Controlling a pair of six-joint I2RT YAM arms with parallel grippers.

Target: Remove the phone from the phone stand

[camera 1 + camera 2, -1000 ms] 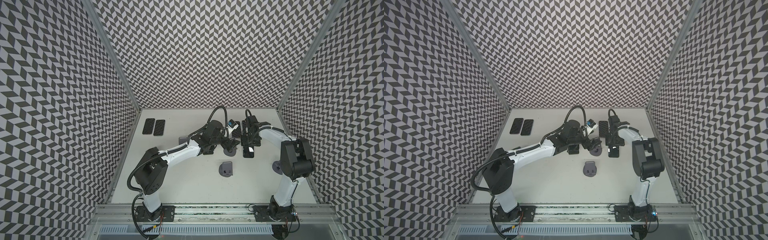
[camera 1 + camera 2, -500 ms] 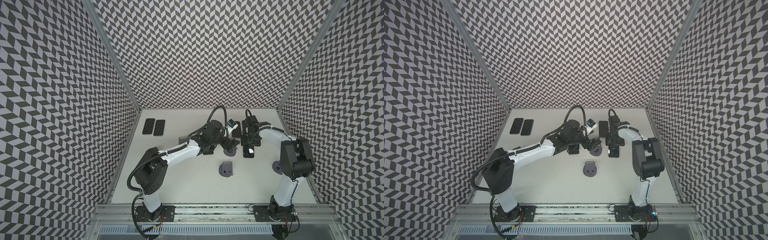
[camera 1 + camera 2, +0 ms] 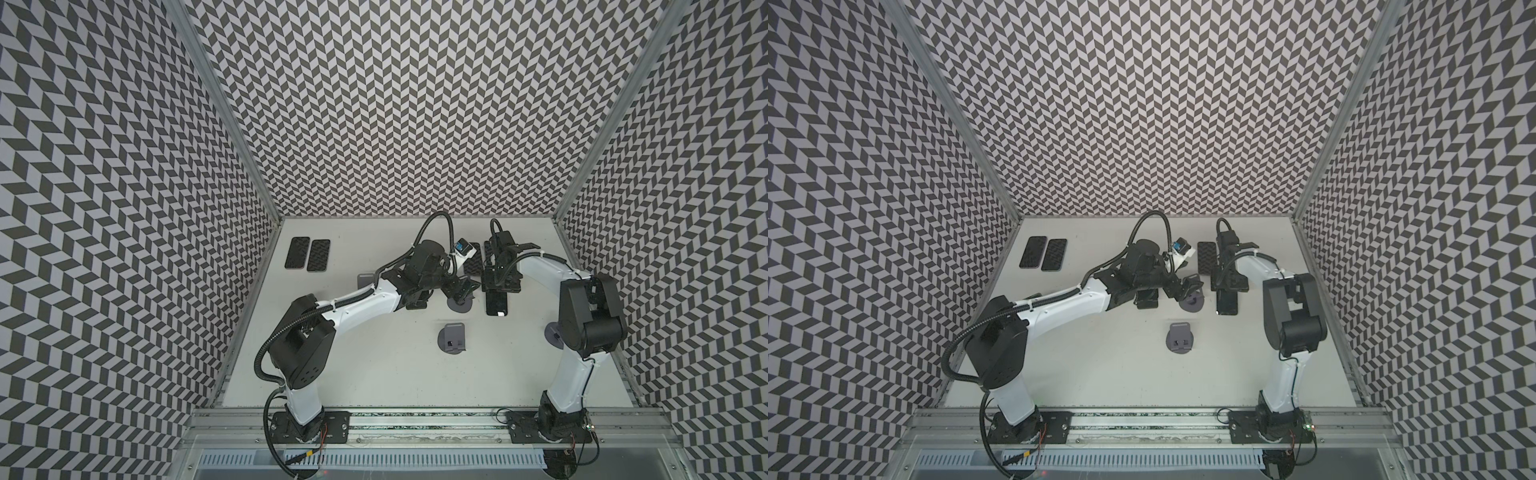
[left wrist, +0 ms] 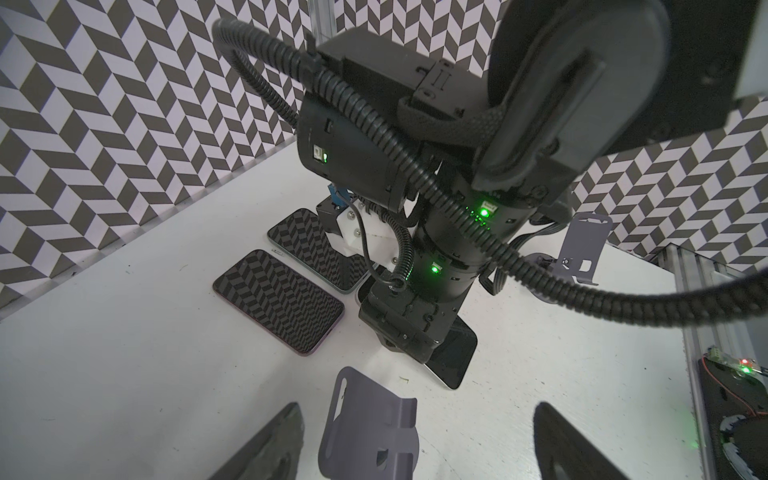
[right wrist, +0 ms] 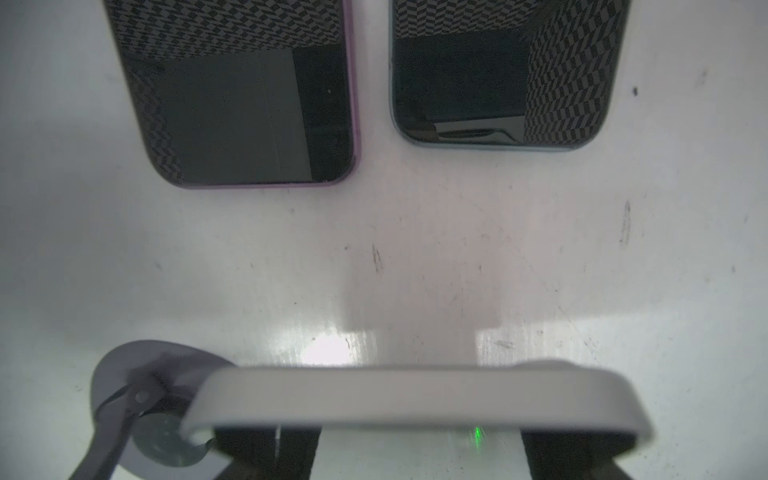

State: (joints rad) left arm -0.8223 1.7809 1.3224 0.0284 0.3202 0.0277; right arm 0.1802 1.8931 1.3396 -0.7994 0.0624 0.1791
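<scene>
The phone (image 3: 496,303) (image 3: 1227,303) is dark with a silver edge (image 5: 415,399). My right gripper (image 3: 500,286) (image 5: 419,453) is shut on its sides and holds it low over the table. It is off the grey phone stand (image 3: 459,305) (image 3: 1192,303) and lies just to that stand's right. In the left wrist view the phone (image 4: 453,357) slopes down toward the table under the right gripper (image 4: 407,332). My left gripper (image 3: 461,291) (image 4: 417,419) is open and tilted, well above the table near the empty stand (image 4: 370,432).
Two phones (image 3: 307,254) lie at the back left. More phones (image 3: 473,259) (image 5: 249,91) lie flat at the back middle. Further empty stands sit mid-table (image 3: 452,336), by the right arm (image 3: 555,332) and behind the left arm (image 3: 368,278).
</scene>
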